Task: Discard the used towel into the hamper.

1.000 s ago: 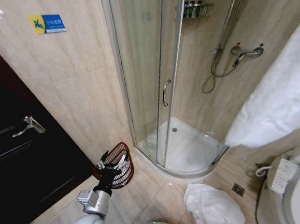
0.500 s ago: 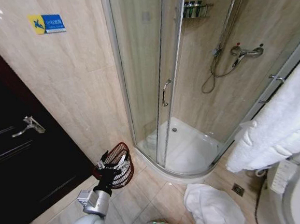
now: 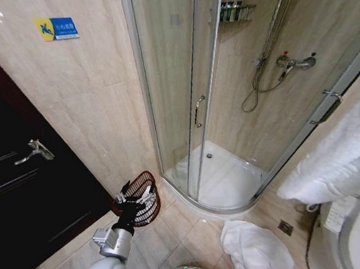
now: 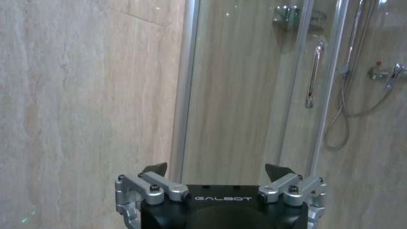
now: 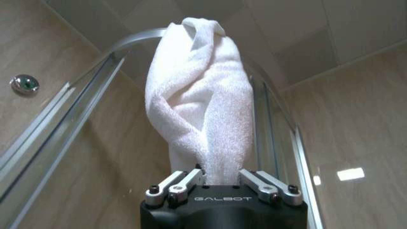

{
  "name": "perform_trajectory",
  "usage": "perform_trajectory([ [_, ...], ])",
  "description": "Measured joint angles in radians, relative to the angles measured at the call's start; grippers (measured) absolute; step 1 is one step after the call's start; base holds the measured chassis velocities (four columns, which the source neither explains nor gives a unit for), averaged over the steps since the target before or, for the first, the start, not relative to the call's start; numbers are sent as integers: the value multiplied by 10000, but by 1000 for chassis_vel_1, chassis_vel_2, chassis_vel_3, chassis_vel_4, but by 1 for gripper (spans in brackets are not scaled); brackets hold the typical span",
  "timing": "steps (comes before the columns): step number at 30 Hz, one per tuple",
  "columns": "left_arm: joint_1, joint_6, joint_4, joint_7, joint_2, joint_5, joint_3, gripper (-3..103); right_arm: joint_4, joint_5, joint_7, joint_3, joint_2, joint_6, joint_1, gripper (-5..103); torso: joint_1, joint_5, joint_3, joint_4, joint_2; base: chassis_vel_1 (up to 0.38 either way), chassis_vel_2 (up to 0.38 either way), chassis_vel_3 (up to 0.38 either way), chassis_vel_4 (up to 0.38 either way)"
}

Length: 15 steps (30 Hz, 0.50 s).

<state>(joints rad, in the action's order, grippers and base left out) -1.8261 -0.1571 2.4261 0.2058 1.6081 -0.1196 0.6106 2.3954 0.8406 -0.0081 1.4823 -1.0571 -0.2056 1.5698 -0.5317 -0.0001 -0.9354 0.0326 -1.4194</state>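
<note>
1. At the far left stood a dark door (image 3: 23, 203) with a metal lever handle (image 3: 35, 150), and on the beige tiled wall beside it hung a small blue and yellow sign (image 3: 56, 27).
2. In the head view my left gripper (image 3: 137, 198), held level well above the floor, lined up with the hamper (image 3: 142, 206), the dark reddish-brown ribbed basket that stood on the floor tiles in the corner between the door and the shower enclosure. In the left wrist view my left fingers (image 4: 154, 168) stood spread apart with nothing between them, pointing toward the wall and the glass.
3. Just right of the hamper rose the curved glass shower enclosure (image 3: 183, 97) with its door handle (image 3: 198, 111); inside it were the white shower tray (image 3: 230, 177), the mixer tap (image 3: 296, 64) with its hose, and a wire shelf (image 3: 232, 10) of bottles.
4. On the floor in front of the shower tray lay a crumpled white towel (image 3: 256, 248), well apart from the hamper.
5. At the right, a second white towel (image 5: 198, 95) hung across the head view's edge. In the right wrist view my right gripper (image 5: 219, 177) had its fingers pinched on the towel's lower end, and the twisted cloth reached away from them toward the ceiling.
6. Below that hanging towel sat the white toilet (image 3: 356, 233).
</note>
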Motion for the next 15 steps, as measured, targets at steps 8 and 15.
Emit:
perform_trajectory([
  [8, 0, 0, 0, 0, 0, 0, 0, 100, -705, -1030, -505, -681, -562, -818, -126, 12, 0, -2, 0, 1, 0, 0, 0, 0, 0],
  [15, 0, 0, 0, 0, 0, 0, 0, 100, -1401, -1503, -683, -1266, -864, -1524, -211, 12, 0, 5, -1, 1, 1, 0, 0, 0, 0],
])
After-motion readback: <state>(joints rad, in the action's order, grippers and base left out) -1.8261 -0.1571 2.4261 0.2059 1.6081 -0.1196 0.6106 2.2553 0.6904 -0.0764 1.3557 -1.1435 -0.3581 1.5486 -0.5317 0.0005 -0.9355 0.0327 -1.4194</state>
